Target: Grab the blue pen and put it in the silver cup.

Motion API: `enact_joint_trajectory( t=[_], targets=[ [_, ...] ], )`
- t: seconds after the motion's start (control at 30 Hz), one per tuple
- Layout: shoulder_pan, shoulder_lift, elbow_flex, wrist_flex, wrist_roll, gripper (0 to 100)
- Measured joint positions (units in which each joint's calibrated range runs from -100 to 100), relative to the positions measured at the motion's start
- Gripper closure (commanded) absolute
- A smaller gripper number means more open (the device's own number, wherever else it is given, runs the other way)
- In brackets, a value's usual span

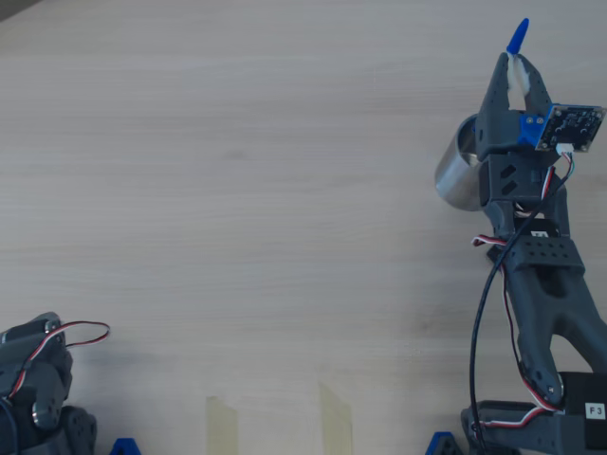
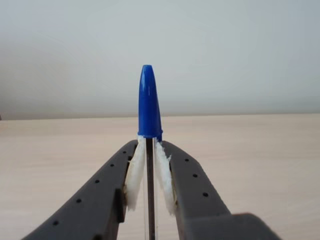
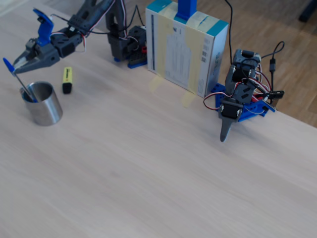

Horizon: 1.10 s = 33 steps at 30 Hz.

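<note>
My gripper (image 2: pixel 149 150) is shut on the blue pen (image 2: pixel 149 102), white padding on both fingers pressing its clear barrel just below the blue cap. In the fixed view the pen (image 3: pixel 23 84) slants from the gripper (image 3: pixel 16 67) down into the silver cup (image 3: pixel 44 106), with its lower end inside the rim. In the overhead view the cap of the pen (image 1: pixel 518 36) pokes out beyond the gripper (image 1: pixel 517 64). The cup (image 1: pixel 463 175) lies partly under the arm at the right edge there.
A yellow highlighter (image 3: pixel 67 79) with a black cap lies just right of the cup. A cardboard box (image 3: pixel 185 47) stands at the table's back. A second idle arm (image 3: pixel 242 94) sits at the right edge. Two tape strips (image 1: pixel 222 422) mark the table.
</note>
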Motion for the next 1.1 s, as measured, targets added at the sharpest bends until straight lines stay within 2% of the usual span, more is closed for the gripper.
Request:
enact_joint_trajectory(
  t=[1.1],
  targets=[
    [2.17, 0.17, 11.09, 0.00, 0.00, 98]
  ],
)
